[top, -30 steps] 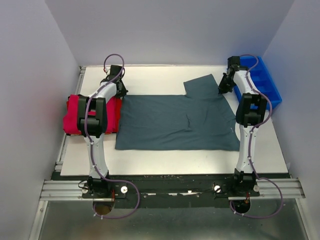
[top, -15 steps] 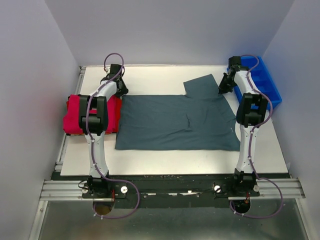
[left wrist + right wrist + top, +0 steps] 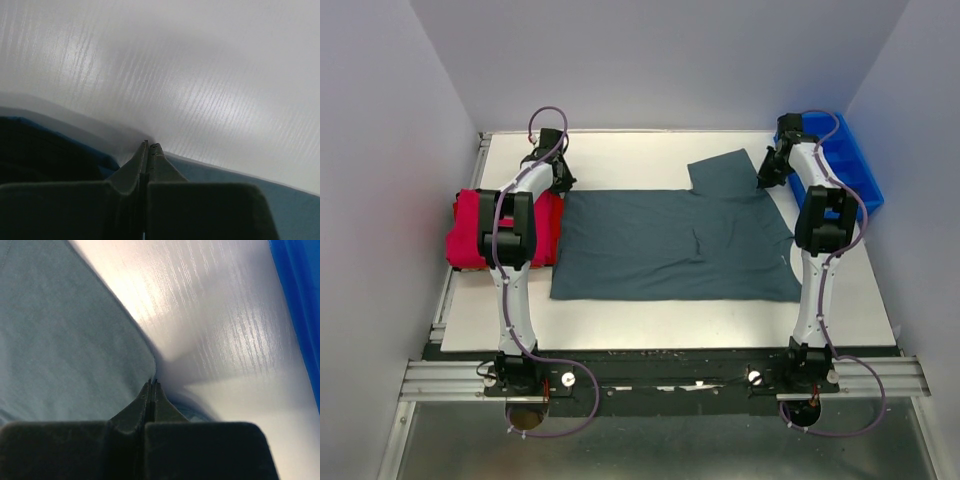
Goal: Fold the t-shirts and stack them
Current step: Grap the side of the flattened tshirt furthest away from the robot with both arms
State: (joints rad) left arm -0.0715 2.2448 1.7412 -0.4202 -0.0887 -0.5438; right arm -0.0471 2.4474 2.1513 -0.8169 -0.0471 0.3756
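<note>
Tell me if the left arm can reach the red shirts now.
Probably not straight away: the left gripper is shut on a corner of the grey shirt, and the red shirts lie partly under that arm's elbow. It would need to let go and fold back.

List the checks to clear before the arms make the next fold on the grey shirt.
1. Left gripper pinching grey t-shirt at its far-left corner: ok.
2. Right gripper pinching its far-right edge: ok.
3. Cloth flat: not ok, crease near the middle.
4. Red t-shirts clear of the grey one: not ok, they sit right against its left edge.
5. Blue bin clear of the cloth: ok.
</note>
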